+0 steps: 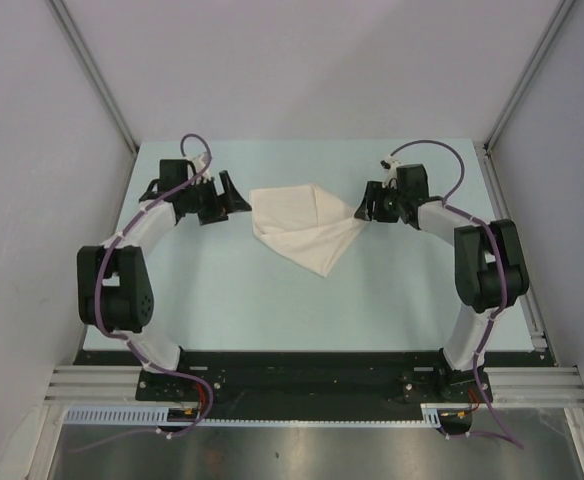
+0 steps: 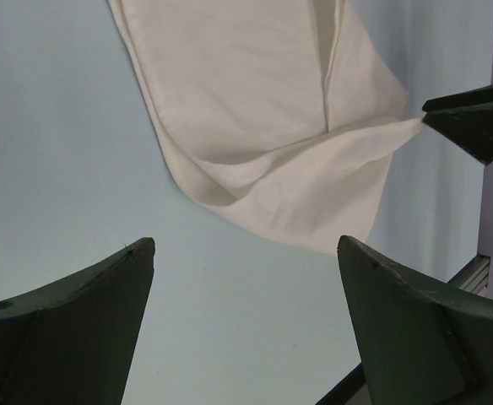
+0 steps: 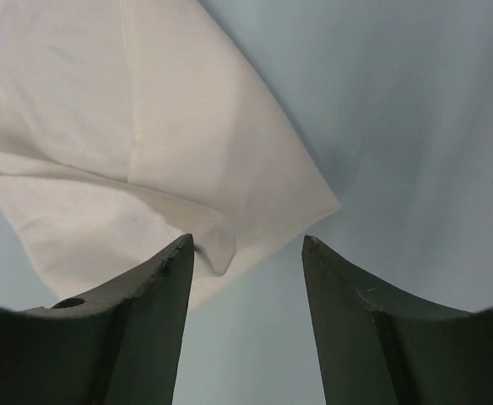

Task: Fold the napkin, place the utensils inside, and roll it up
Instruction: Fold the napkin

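White napkin [image 1: 302, 225] lies loosely folded; right gripper [image 1: 363, 208] stands parted at its three o'clock corner, left gripper [image 1: 234, 196] wide at nine, likely flanking it to fold.

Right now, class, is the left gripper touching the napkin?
Apart. In the left wrist view, the open left gripper hovers well above the nearest edge of the napkin.

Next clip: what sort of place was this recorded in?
Probably a lab robot cell: plain pale panels in aluminium framing enclose a light-blue table, a left arm and right arm are bolted to a rail at its near edge, and a white napkin lies on it.
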Controlling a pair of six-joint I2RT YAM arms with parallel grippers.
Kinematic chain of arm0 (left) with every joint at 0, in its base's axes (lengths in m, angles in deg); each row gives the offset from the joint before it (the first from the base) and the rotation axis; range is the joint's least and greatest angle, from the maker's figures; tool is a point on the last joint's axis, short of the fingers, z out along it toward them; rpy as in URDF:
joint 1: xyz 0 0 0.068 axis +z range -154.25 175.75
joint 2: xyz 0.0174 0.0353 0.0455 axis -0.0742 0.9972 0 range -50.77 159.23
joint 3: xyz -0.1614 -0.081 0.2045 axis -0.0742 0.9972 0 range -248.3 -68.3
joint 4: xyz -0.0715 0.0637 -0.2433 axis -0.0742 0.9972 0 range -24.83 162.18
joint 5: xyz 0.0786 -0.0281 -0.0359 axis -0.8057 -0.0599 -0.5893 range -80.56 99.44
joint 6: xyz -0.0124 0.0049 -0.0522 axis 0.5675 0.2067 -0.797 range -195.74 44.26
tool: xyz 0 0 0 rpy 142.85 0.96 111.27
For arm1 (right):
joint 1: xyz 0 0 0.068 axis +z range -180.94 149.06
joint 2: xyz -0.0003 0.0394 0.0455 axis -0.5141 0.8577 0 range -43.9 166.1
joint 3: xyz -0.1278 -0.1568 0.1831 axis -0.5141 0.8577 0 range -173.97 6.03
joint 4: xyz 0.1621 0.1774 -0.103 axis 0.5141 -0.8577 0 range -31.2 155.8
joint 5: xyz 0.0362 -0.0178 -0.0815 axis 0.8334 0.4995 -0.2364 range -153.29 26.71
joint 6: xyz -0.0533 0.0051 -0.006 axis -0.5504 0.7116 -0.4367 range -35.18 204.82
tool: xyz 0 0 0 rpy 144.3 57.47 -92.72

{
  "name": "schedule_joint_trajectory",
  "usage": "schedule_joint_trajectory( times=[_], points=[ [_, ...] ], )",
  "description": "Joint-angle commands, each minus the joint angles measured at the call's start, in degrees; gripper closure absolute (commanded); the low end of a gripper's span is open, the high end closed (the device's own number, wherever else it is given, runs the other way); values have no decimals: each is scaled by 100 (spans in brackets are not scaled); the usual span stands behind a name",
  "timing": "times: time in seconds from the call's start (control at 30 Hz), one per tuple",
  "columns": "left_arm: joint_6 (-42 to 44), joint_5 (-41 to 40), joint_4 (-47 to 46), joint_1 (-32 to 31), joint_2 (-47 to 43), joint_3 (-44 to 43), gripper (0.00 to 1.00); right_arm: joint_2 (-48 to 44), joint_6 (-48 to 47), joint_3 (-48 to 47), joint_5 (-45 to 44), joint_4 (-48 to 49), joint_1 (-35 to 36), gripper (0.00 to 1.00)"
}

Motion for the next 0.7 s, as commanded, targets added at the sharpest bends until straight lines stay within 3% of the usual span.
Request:
schedule_joint_trajectory(
  times=[0.0, 0.43, 0.67],
  points=[
    [162, -325, 99, -344, 205, -99, 6, -397, -262, -103, 84, 102, 5, 40],
    [293, -361, 222, -388, 530, -134, 7, -178, -728, -243, 366, 59, 181, 39],
    [329, -335, 283, -388, 610, -230, 7, 94, -772, -480, 489, -37, 207, 48]
  ],
)
